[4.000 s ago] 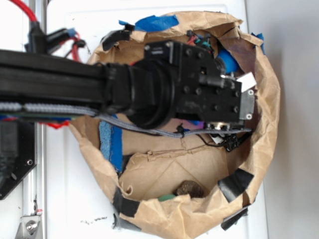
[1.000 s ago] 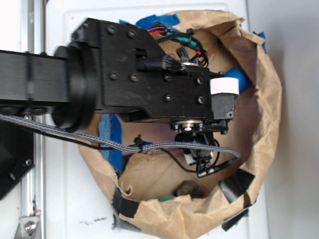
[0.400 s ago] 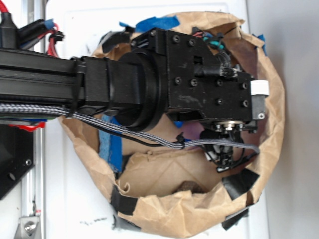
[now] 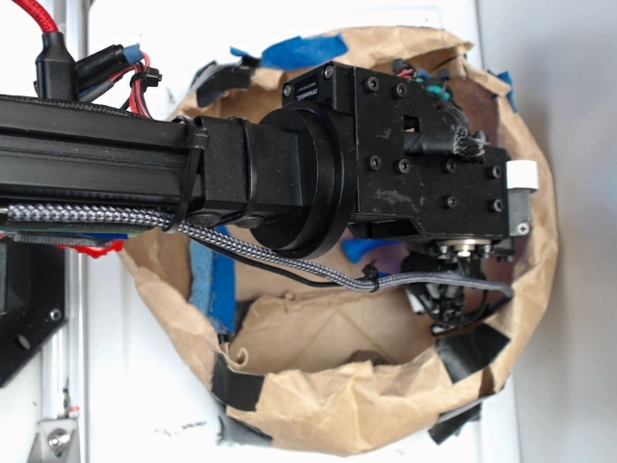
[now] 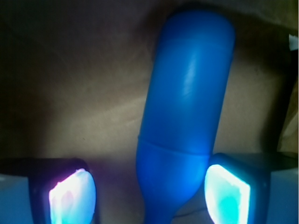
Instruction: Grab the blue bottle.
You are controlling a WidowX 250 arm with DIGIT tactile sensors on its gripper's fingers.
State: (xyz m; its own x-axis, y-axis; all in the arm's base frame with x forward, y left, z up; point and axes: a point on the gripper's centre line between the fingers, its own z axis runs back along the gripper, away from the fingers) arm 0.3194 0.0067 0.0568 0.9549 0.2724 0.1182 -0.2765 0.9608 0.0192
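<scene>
Arm moved right; only wrist view shows blue bottle point(image 5: 187, 107) between fingers point(image 5: 227, 193).

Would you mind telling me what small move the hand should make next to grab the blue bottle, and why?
Probably close the fingers. In the wrist view the blue bottle lies between the two glowing pads, its narrowing part in the gap of the hand. The right pad sits at its side; the left is apart, so nudging slightly right first might centre the grip.
</scene>
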